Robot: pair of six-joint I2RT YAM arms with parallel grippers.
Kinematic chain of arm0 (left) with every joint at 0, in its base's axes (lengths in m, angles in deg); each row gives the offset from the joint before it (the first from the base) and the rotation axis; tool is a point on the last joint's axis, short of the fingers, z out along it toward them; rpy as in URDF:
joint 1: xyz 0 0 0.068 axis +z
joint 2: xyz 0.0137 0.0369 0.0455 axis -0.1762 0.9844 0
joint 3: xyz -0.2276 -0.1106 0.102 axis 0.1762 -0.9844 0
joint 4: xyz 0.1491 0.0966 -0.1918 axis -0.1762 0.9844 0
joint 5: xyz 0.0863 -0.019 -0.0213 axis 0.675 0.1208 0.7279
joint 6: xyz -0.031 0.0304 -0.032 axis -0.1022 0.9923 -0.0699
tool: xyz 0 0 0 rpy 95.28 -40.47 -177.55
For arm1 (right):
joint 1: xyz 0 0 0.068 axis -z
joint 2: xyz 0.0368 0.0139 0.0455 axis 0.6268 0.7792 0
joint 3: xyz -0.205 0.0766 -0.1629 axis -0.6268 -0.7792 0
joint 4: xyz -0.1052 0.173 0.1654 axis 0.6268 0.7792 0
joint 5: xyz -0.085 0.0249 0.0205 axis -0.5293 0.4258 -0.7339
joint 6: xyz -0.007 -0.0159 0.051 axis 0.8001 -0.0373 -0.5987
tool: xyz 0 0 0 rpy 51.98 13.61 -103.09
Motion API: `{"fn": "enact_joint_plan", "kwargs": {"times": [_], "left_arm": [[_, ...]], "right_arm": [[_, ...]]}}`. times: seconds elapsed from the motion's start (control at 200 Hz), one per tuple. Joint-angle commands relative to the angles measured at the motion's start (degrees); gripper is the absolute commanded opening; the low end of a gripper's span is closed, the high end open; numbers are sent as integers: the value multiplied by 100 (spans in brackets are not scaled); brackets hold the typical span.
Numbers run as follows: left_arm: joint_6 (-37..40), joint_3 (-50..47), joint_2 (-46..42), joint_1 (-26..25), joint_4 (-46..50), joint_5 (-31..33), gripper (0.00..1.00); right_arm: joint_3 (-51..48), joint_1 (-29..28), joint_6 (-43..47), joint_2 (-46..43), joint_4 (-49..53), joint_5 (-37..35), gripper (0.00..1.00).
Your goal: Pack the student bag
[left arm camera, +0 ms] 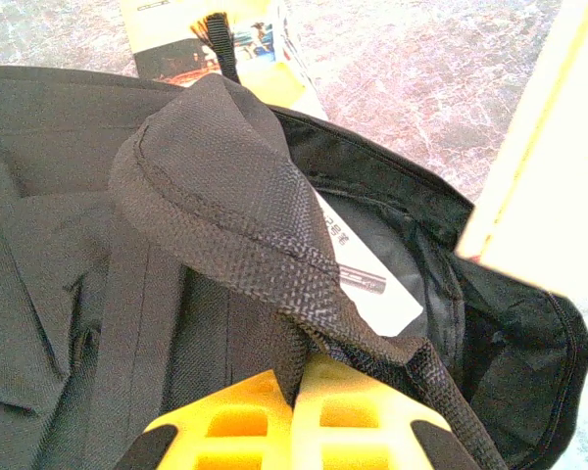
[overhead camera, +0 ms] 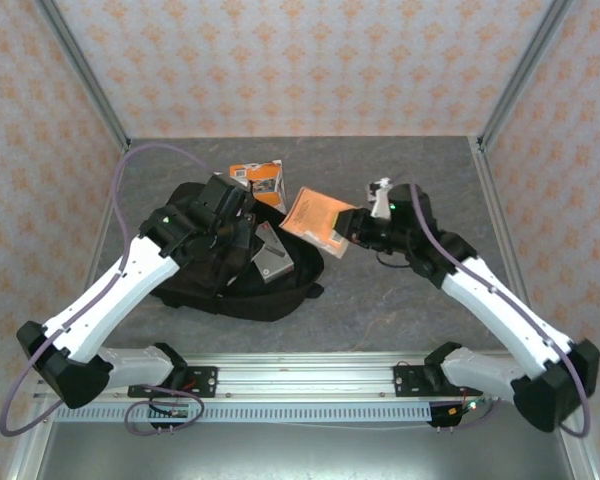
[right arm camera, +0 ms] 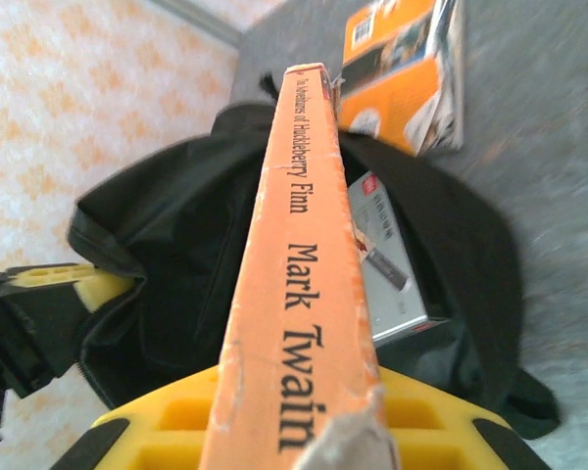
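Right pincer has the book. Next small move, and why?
Probably ease the right pincer leftward to bring the Mark Twain book over the mouth of the backpack. The left pincer is shut on the strap, holding it open, and there looks to be room beside the grey book inside.

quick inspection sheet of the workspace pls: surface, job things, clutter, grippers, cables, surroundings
surface: grey mottled table, no spills seen
job's things: student bag lies open with a grey book inside; orange Mark Twain book held tilted at the bag's right edge; second orange book flat on the table behind the bag
clutter: nothing seen
grippers: left gripper shut on the bag's woven strap, holding the flap up; right gripper shut on the Twain book
cables: purple cable loops off the left arm, apart from the bag; another purple cable arcs over the right wrist
surroundings: patterned walls, metal frame posts
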Motion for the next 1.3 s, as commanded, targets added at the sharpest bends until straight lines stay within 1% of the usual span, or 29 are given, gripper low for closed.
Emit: {"fn": "enact_joint_plan", "kwargs": {"times": [0.0, 0.13, 0.22, 0.265, 0.315, 0.395, 0.455, 0.52, 0.661, 0.846, 0.986, 1.066, 1.151, 1.181, 1.226, 1.256, 1.296], "left_arm": [[61, -146, -422, -18, -503, -156, 0], [65, -325, -638, -17, -610, -285, 0], [74, -350, -546, -17, -547, -555, 0], [43, -343, -480, -21, -509, -741, 10], [-29, -307, -441, -17, -426, -835, 27], [-122, -238, -488, -18, -299, -778, 50], [-146, -147, -558, -17, -196, -688, 63], [-163, -2, -594, -17, -56, -654, 73], [-175, 411, -366, -17, 320, -755, 80], [-326, 734, -418, -17, 392, -714, 84], [-501, 677, -345, -17, 328, -987, 86], [-575, 648, -157, -17, 536, -764, 85], [-593, 521, -80, -17, 539, -626, 81], [-596, 468, -66, -17, 506, -618, 78], [-593, 419, -47, -17, 468, -604, 71], [-581, 400, -26, -17, 447, -593, 64], [-523, 375, 2, -17, 408, -593, 52]], "right_arm": [[117, -213, -720, 405, -736, 779, 0], [170, -456, -1241, 1045, -1286, 1245, 0], [173, -659, -1693, 1319, -1957, 1523, 0], [217, -741, -1882, 1412, -2188, 1610, 0], [246, -795, -2049, 1448, -2426, 1618, 0], [301, -809, -2088, 1369, -2444, 1517, 0], [310, -809, -2007, 1238, -2365, 1368, 0], [334, -809, -1934, 1143, -2295, 1332, 0], [310, -808, -1937, 1062, -2373, 1355, 0], [215, -822, -1963, 1007, -2481, 1351, 0], [179, -827, -1972, 982, -2518, 1359, 0], [170, -827, -1980, 987, -2542, 1362, 0], [172, -827, -1980, 982, -2542, 1359, 0], [168, -827, -1980, 975, -2538, 1371, 0], [163, -827, -1980, 974, -2542, 1370, 0], [161, -827, -1980, 979, -2538, 1374, 0], [152, -827, -1980, 965, -2543, 1370, 0]]}}
